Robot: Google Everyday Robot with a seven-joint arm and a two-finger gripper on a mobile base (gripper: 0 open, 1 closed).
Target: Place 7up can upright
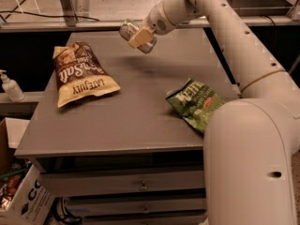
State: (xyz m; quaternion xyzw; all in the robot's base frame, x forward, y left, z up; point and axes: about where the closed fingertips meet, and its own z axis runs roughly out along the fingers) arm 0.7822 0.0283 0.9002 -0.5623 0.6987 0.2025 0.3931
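The 7up can is a small silvery can held in my gripper above the far middle of the grey table. It hangs tilted in the air, clear of the table top. The gripper's tan fingers are shut around the can's body. My white arm reaches in from the right and its big lower segment fills the front right of the camera view.
A brown and yellow chip bag lies flat on the table's left side. A green chip bag lies at the right edge, partly behind my arm. A white pump bottle stands on a shelf at the left. A cardboard box sits on the floor.
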